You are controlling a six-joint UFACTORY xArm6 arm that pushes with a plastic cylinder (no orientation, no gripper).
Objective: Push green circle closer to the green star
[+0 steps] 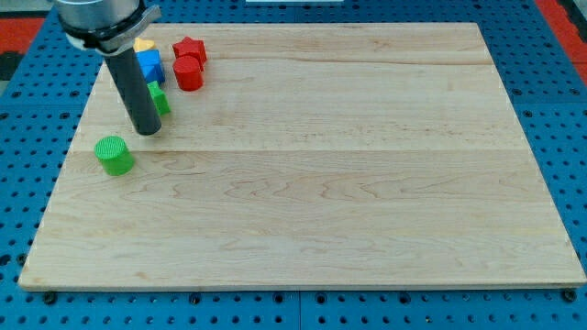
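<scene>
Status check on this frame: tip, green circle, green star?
My tip sits between both, touching neither visibly. Green circle lower left, apart. Green star half hidden behind rod. Rod itself in the way.

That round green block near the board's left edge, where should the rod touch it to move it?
No gripping here: my tip only pushes. Meet the green circle block on its lower-left side wall, since the green star block sits up and right, partly hidden behind the rod.

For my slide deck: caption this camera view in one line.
My tip sits between the green circle and the half-hidden green star, near clustered red, blue and yellow blocks.
</scene>
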